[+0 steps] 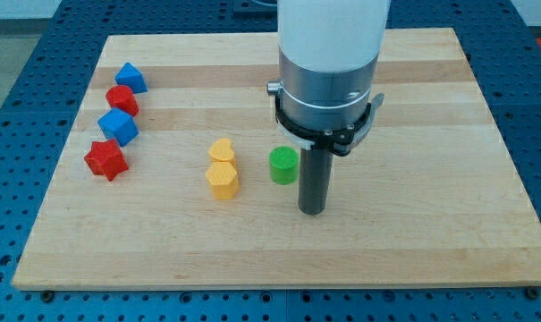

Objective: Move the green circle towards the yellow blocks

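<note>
A: Just to the view's left of my tip, and a little toward the view's top, sits the green circle. It looks close beside the rod but I cannot tell if they touch.

B: Does the arm hold anything?

A: There is no pincer to open or close; the arm ends in a straight dark rod, and it grips nothing.

B: And the yellow blocks?

A: Farther to the view's left of my tip, past the green circle: a yellow heart and, touching it on the side toward the view's bottom, a yellow hexagon-like block. A narrow gap lies between them and the green circle.

B: What else?

A: Well apart, far to the view's left of my tip, four blocks run in a slanted line: a blue block nearest the top, a red round-ish block, another blue block, and a red star-like block.

B: Any writing?

A: None that can be read.

B: The surface?

A: A pale wooden board of joined strips, resting on a blue perforated table.
</note>
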